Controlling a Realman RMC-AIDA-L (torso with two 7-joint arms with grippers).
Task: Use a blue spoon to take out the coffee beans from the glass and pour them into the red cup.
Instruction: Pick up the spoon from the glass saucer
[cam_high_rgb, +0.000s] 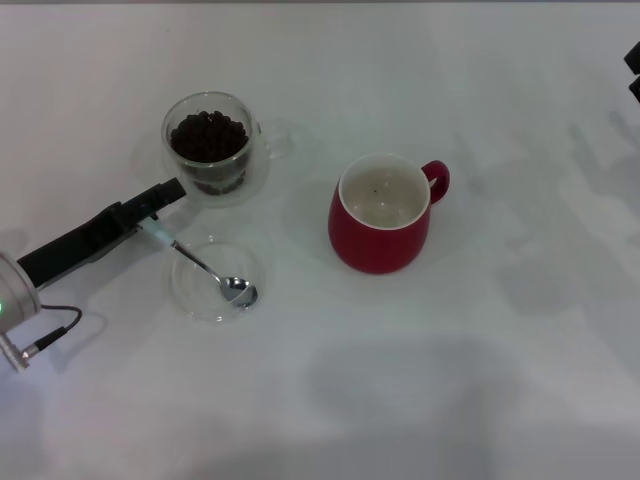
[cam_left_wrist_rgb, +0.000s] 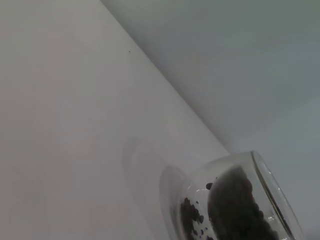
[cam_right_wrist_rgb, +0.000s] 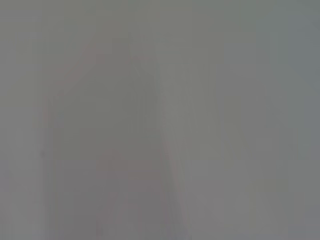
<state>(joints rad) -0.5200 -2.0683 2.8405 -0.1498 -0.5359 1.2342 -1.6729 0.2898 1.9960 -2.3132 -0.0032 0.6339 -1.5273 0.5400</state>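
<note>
I can read no text, label, brand, number or sign anywhere before me: none on the red cup (cam_high_rgb: 380, 222), none on the glass (cam_high_rgb: 214, 150), none on the blue spoon (cam_high_rgb: 200, 263), none on the table (cam_high_rgb: 480, 380).

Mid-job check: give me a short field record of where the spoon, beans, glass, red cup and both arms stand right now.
left end effector: at the blue spoon's handle end, beside the glass; grip not clear
blue spoon: bowl resting in the clear dish, looks empty
glass: upright, left of the red cup
coffee beans: heaped in the glass
red cup: upright, handle to the right, white inside holds no beans beyond a tiny dark speck
right arm: only at the frame's right edge, away from the work
</note>
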